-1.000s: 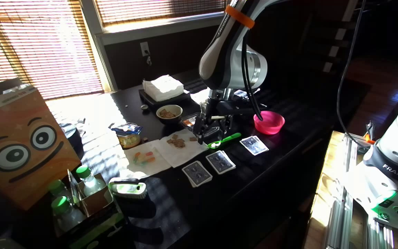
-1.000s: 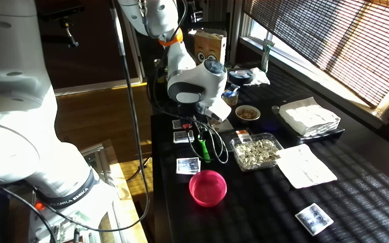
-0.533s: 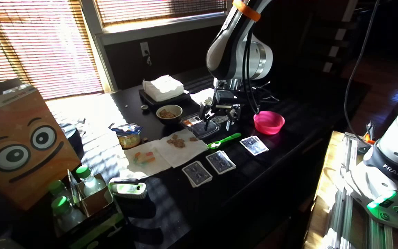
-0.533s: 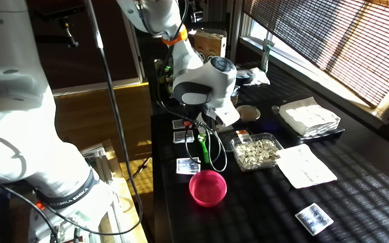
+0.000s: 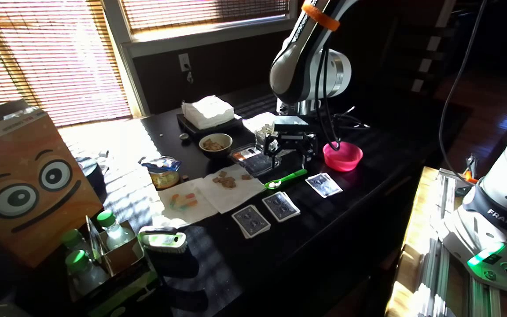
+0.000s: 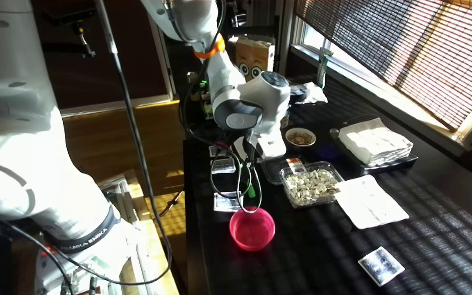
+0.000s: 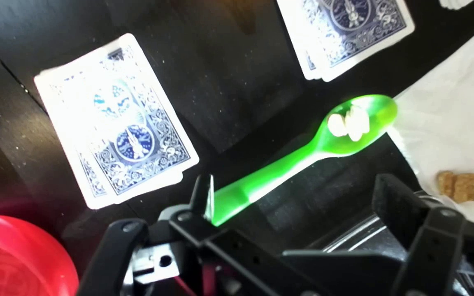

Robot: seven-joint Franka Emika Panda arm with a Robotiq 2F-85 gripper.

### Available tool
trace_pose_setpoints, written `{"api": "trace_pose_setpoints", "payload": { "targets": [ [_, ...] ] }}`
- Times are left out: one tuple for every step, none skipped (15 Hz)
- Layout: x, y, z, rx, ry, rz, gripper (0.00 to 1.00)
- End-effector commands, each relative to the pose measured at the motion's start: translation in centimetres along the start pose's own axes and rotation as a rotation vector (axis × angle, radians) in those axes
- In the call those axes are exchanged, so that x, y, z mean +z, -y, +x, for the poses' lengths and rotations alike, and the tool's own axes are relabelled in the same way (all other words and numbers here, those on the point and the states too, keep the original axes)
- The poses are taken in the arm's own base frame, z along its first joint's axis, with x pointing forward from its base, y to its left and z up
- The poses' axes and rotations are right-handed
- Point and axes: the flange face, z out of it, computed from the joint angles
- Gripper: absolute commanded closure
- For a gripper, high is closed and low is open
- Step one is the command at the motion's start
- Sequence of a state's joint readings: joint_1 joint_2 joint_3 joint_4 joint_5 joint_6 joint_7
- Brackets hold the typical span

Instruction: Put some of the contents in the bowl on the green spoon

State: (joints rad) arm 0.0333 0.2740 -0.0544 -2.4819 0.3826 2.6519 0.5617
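I am working with a released tool [image 7: 296, 189]: its jaws are standing wide apart and nothing is sitting between them. It is hanging near the pink bowl [image 5: 343, 164], and in the wrist view part of it is covering the handle end of the green spoon [image 7: 300, 158]. That spoon is lying on the counter [image 6: 309, 262] near the pink bowl, its handle pointing toward it, and its scoop is carrying a few pale pieces [image 7: 354, 123]; whether these are counting as the wanted helping, I am not able to tell. If I am adding more, I am judging the brown squares [image 5: 212, 144] in the cereal bowl [image 5: 225, 141], well apart from the pink bowl, to be the likeliest source. To do this well, I am planning on rising straight up before travelling, so the tool isn't nudging the handle and spilling the pieces; pinching only a square or two; and releasing just over the scoop, so nothing is bouncing off. I am also minding the cable [image 5: 335, 146], which is looping low near the pink bowl and could be snagging its rim.
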Motion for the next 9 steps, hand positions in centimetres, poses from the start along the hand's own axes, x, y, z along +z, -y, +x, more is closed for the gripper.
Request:
{"api": "trace_pose_setpoints", "payload": {
  "targets": [
    [-0.87, 0.15, -0.78, 0.039, 0.053, -0.024, 0.0],
    [-0.79, 0.18, -0.86, 0.044, 0.07, -0.026, 0.0],
    [-0.52, 0.22, -0.89, 0.054, 0.078, -0.029, 0.0],
    [-0.35, 0.25, -0.88, 0.066, 0.084, -0.027, 0.0],
    [-0.19, 0.34, -0.89, 0.077, 0.092, -0.016, 0.0],
    [-0.06, 0.38, -0.88, 0.097, 0.081, -0.013, 0.0],
    [-0.01, 0.39, -0.8, 0.118, 0.074, -0.004, 0.0],
    [-0.01, 0.39, -0.72, 0.144, 0.069, 0.008, 0.0],
    [0.04, 0.38, -0.64, 0.173, 0.067, 0.02, 0.0]
  ]
}}
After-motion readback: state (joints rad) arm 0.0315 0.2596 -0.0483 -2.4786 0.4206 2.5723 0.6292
